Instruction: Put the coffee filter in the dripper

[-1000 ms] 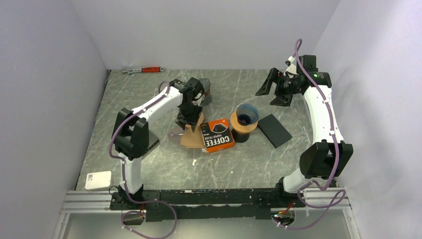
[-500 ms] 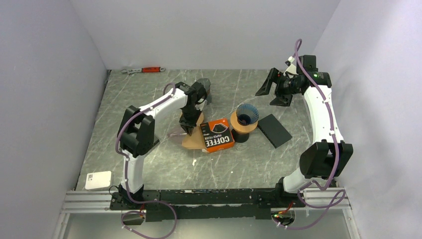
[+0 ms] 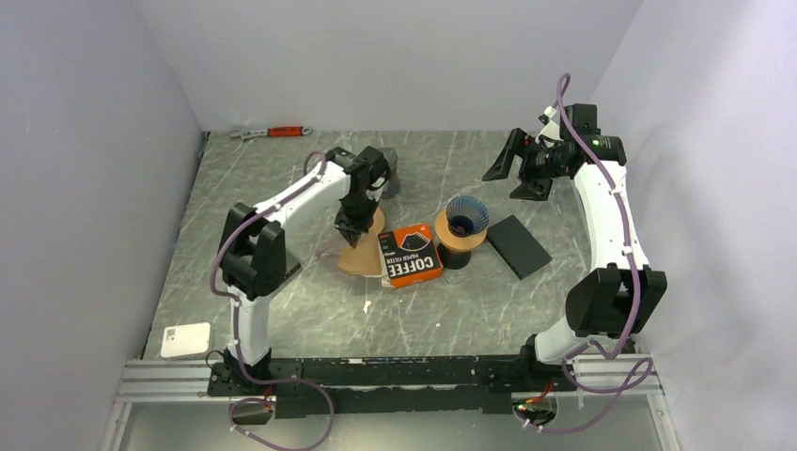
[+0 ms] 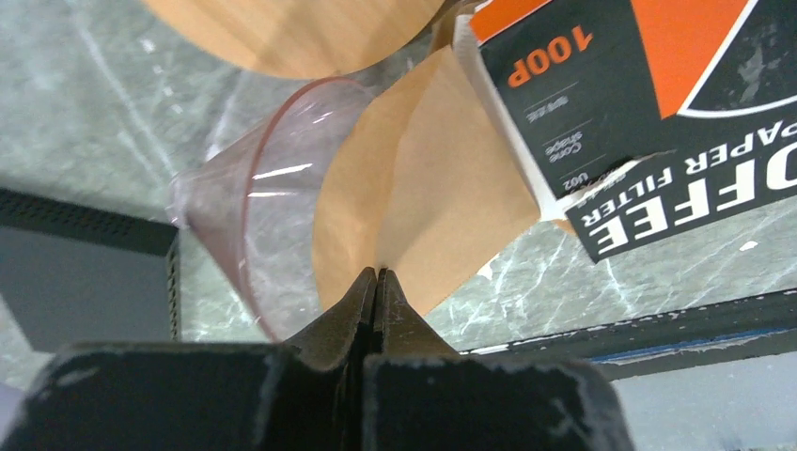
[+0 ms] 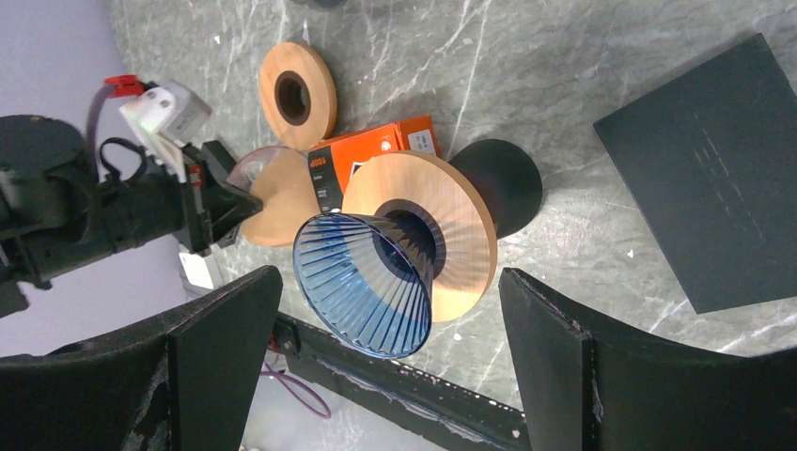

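The left gripper [image 3: 350,226] reaches down to the grey marbled table [image 3: 282,301] just left of the orange and black cardboard box of paper filters [image 3: 411,255], and in the left wrist view its two black fingertips [image 4: 365,293] are pressed together with no gap, pinching the near edge of the brown fan-shaped paper coffee filter [image 4: 423,216]. The filter lies low over the table with its far side touching the box's white end, and a clear, pink-tinted plastic sleeve [image 4: 235,197] curls around its left side. A round wooden disc with a dark centre hole [image 5: 296,94] lies just beyond the filter. The filter is outside the dripper: the box lies between it and the blue ribbed glass cone dripper [image 3: 467,215], which sits in a flat round wooden collar [image 5: 451,235] on a black round base [image 5: 512,183], just right of the box. A flat black square pad [image 3: 518,245] lies to the right of that stand, near it but apart. The right gripper [image 3: 515,169] hangs in the air well above the far right part of the table, its two black fingers [image 5: 226,348] spread wide with nothing between them, looking down at the dripper. A red-handled wrench [image 3: 273,132] lies at the far edge, and a small white box [image 3: 185,340] sits at the near left corner
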Action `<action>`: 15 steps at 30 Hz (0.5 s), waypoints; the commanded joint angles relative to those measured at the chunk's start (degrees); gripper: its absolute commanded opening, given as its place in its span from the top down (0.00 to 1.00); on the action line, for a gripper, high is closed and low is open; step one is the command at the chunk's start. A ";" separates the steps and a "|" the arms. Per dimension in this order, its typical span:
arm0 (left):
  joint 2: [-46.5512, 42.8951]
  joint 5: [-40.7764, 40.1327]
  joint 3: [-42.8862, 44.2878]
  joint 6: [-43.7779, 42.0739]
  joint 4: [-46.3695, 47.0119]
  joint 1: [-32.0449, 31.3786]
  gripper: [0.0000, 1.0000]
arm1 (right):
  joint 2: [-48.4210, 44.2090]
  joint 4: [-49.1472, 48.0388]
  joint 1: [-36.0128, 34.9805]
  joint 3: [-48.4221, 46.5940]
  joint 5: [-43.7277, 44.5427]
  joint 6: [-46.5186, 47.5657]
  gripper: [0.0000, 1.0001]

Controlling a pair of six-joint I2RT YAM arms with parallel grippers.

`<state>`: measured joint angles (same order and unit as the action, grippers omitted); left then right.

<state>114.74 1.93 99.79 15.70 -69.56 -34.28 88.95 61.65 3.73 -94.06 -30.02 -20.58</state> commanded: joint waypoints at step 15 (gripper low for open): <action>-21.22 9.70 3.06 -20.04 19.88 -0.26 1.00 | 0.51 0.74 0.32 -7.94 1.43 -0.52 0.09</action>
<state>97.14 1.54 103.20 6.63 -62.06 -34.28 89.32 62.08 3.73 -97.51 -28.77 -20.78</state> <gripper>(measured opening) 0.010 0.910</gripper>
